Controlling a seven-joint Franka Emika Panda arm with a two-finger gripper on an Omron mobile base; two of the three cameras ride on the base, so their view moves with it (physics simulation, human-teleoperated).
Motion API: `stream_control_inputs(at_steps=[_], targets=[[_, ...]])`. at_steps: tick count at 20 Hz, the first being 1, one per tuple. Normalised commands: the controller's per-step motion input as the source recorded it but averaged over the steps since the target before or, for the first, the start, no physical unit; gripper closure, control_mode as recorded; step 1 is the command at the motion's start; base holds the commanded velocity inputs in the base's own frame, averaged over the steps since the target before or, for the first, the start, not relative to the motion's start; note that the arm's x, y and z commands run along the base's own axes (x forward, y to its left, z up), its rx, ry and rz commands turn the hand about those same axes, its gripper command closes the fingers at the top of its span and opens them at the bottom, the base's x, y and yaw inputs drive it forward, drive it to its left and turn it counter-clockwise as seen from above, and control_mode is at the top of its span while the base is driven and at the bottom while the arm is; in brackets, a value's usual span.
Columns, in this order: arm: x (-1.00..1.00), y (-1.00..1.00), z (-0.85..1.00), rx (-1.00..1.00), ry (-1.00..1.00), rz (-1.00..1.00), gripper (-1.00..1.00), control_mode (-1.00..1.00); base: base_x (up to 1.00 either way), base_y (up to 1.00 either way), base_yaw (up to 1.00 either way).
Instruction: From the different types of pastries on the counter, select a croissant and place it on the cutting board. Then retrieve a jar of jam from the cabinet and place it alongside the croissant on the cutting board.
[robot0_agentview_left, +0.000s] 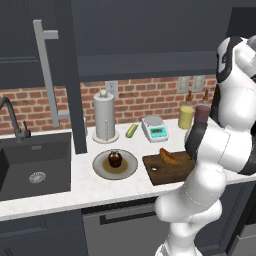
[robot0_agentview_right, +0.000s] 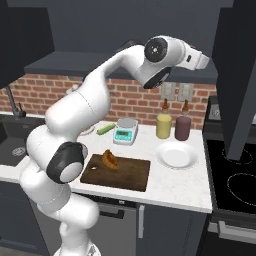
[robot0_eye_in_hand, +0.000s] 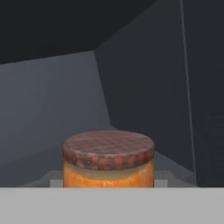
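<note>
- The jam jar sits right at the bottom of the hand view, so close to the gripper that its checked lid and orange glass take up the near foreground, with the dark inner walls of the cabinet behind and to the sides of it.
- The fingertips are visible on either side of the jar, but I cannot tell whether the gripper is gripping it, merely straddling it, or standing open just short of it.
- Well below and behind the hand, the croissant already lies on the cutting board. The first half of the task looks done, and fetching the jar is the step in hand.
- To do it well, the grip should sit on the glass body below the lid, not on the lid's overhanging rim, and be square to the jar so it does not twist out.
- The jar should come out level and straight back toward the arm, clear of the cabinet walls beside it.
- Free board is visible beside the croissant, on the side nearer the white plate. That looks the safest spot for the jar.
</note>
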Motion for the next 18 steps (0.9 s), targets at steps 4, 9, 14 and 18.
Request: stream_control_inputs(at_steps=[4,9,14,18], targets=[[-0.37,0.37,0.37,-0.12,0.00,0.00,1.00,-1.00,0.00,0.00,0.00],[-0.47,0.34,0.43,-0.16,0.00,0.00,1.00,-1.00,0.00,0.00,0.00],[-0.55,0.23,0.13,-0.13,0.00,0.00,1.00,-1.00,0.00,0.00,0.00],[-0.63,0.13,0.00,-0.07,0.00,0.00,1.00,-1.00,0.00,0.00,0.00]])
